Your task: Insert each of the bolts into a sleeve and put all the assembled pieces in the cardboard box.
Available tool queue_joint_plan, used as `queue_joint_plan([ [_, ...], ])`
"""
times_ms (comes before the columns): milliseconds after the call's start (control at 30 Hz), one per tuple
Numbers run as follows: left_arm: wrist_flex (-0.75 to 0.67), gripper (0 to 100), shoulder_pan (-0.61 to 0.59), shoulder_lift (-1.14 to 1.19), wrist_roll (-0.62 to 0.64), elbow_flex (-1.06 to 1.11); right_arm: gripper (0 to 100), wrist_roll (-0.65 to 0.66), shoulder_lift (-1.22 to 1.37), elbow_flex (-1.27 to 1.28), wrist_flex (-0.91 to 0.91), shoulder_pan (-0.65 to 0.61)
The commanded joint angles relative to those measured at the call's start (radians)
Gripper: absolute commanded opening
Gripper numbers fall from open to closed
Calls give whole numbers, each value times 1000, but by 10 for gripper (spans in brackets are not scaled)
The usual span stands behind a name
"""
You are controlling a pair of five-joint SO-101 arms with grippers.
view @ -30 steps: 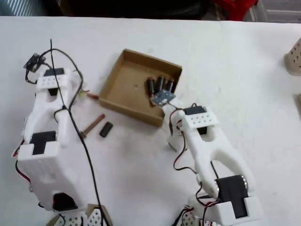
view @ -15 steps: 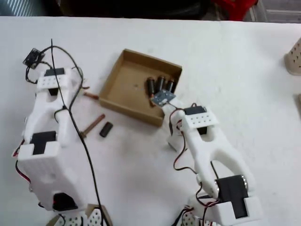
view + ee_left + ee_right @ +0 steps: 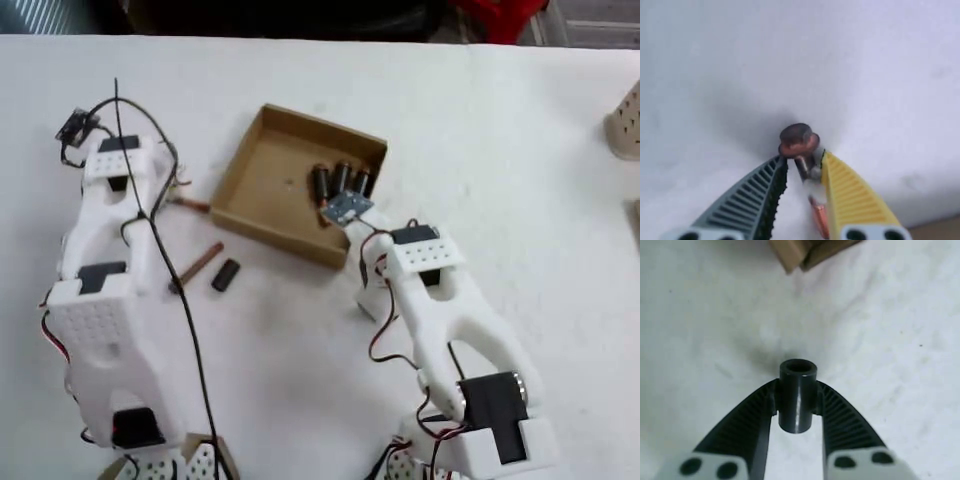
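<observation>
The left end effector [image 3: 802,159] is closed narrowly on the shank of a copper bolt [image 3: 798,138], whose flanged head sticks out just past the fingertips, close above the white table [image 3: 500,150]. The right end effector [image 3: 797,399] grips a black sleeve [image 3: 797,390] upright, near a corner of the cardboard box [image 3: 262,170]. Three assembled pieces [image 3: 341,179] lie inside the box. A second bolt [image 3: 200,262] and a loose sleeve [image 3: 226,275] lie on the table between the arms, just beside each other.
</observation>
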Motion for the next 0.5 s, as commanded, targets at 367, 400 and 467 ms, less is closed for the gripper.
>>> queue_joint_plan([
  [367,-18,112,-56,5,37,-44,17,14,-42,-5,-8,-8],
  [400,-15,81,-56,5,34,-44,17,14,-42,-5,-8,-8],
  [467,-17,9,-53,4,-11,-48,17,14,-42,-5,-8,-8],
])
